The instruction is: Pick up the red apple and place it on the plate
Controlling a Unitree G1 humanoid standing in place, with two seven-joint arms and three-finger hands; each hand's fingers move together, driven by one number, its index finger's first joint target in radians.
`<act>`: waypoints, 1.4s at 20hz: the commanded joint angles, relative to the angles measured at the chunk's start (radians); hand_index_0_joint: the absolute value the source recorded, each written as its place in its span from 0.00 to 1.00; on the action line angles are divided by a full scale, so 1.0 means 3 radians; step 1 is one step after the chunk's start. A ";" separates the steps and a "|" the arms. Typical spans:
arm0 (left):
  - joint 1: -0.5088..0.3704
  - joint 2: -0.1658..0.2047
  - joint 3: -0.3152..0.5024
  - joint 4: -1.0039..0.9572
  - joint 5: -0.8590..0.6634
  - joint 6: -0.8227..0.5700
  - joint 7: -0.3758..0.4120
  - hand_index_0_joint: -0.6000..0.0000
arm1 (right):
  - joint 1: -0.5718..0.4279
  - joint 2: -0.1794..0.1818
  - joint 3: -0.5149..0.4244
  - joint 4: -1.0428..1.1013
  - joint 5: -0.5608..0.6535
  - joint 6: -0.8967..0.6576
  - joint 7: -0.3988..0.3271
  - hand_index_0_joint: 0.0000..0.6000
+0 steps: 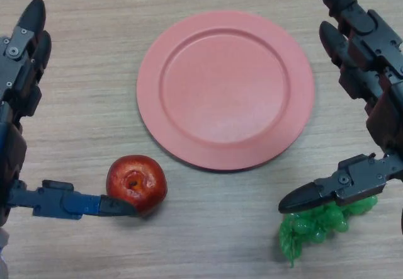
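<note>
Resting on the desk [75,102] just below the plate's lower-left rim, the red apple [136,184] sits apart from the plate [225,90], which is bare. The left hand [25,71] stands beside the fruit with its fingers [33,24] straight and released, well above it, while the thumb tip hovers over the apple's lower-left side; nothing is grasped. The right hand [368,71] is also released, its thumb over a bunch of green grapes [315,225] at the lower right.

The main risk, as I judge it, is that the thumb nudges the round apple so it rolls away before the fingers close behind it. A one-sided squeeze could also pop it free.

The apple is nearly round, so it has no clear long axis; its stem hollow faces up toward the camera, so its core stands roughly upright.
</note>
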 commanded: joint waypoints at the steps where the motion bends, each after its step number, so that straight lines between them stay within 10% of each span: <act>1: 0.0024 0.0044 0.0156 -0.0131 0.0124 -0.0589 0.0109 1.00 | -0.0014 -0.0018 -0.0105 -0.0245 0.0098 -0.0501 -0.0038 0.00; 9: -0.0052 0.0105 0.0291 -0.0084 0.0094 -0.0521 -0.0025 1.00 | 0.0098 -0.0070 -0.0367 -0.0475 0.0271 -0.0454 0.0027 0.00; 28: -0.0066 0.0135 -0.0509 0.2176 0.0487 -0.2052 0.0564 1.00 | 0.0242 -0.0063 -0.0470 -0.0279 0.0259 -0.0694 0.0089 0.00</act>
